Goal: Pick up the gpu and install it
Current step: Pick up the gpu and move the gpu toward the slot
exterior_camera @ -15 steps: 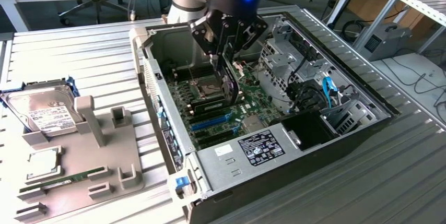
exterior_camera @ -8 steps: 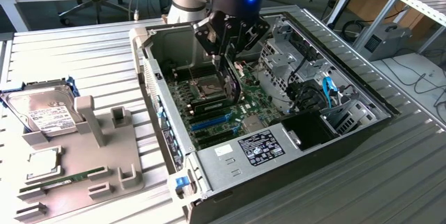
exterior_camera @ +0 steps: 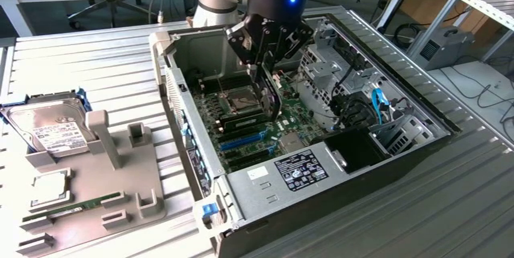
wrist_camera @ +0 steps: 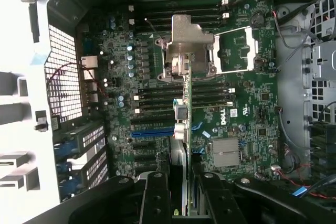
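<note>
Motherboard (wrist_camera: pixel 251 129) backdrop: thin green gpu (wrist_camera: pixel 186 93) edge-on

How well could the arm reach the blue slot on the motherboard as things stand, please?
Probably well: the case side is open, the tool holds the gpu edge-on just above the motherboard, and nothing lies over the blue slot.

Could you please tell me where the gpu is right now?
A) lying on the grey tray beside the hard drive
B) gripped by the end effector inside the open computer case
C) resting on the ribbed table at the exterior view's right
B: the end effector is closed on the gpu, holding it edge-on over the motherboard inside the open computer case.
</note>
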Available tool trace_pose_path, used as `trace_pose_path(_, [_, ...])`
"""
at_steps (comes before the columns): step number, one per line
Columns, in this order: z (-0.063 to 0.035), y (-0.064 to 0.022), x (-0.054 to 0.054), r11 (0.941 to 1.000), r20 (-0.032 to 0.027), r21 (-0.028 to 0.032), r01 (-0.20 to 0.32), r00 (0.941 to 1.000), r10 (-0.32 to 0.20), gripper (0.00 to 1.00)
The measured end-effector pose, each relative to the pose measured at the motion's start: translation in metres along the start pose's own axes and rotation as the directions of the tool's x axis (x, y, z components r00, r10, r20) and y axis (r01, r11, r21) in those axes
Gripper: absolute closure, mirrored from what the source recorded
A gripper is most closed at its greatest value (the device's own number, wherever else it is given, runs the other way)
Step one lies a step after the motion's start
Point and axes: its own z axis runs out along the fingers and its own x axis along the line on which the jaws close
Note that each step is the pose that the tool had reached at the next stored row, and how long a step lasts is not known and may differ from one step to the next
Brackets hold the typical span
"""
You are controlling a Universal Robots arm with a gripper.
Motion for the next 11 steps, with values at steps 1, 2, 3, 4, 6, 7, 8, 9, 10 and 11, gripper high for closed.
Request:
trace_pose_path(1, [0.0003, 0.0001, -0.001, 1.0000, 0.0000, 0.0002, 0.000, 1.0000, 0.000, 0.74])
trace_pose_path(2, [0.0006, 0.0001, -0.001, 1.0000, 0.0000, 0.0005, 0.000, 1.0000, 0.000, 0.74])
trace_pose_path(3, [0.0010, 0.0003, -0.002, 1.0000, -0.0001, 0.0007, 0.000, 1.0000, 0.000, 0.74])
trace_pose_path(4, [0.0014, 0.0005, -0.003, 1.0000, -0.0001, 0.0009, 0.000, 1.0000, 0.000, 0.74])
trace_pose_path(6, [0.0025, 0.0012, -0.006, 1.0000, 0.0000, 0.0014, 0.000, 1.0000, 0.000, 0.74])
trace_pose_path(7, [0.0030, 0.0017, -0.008, 1.0000, -0.0001, 0.0017, 0.000, 1.0000, 0.000, 0.74])
trace_pose_path(8, [0.0033, 0.0022, -0.009, 1.0000, -0.0002, 0.0020, 0.000, 1.0000, 0.000, 0.74])
trace_pose_path(9, [0.0037, 0.0027, -0.011, 1.0000, -0.0002, 0.0021, 0.000, 1.0000, 0.000, 0.74])
trace_pose_path(10, [0.0041, 0.0033, -0.012, 1.0000, -0.0003, 0.0024, 0.000, 1.0000, 0.000, 0.74])
trace_pose_path(11, [0.0045, 0.0038, -0.014, 1.0000, -0.0003, 0.0025, 0.000, 1.0000, 0.000, 0.74])
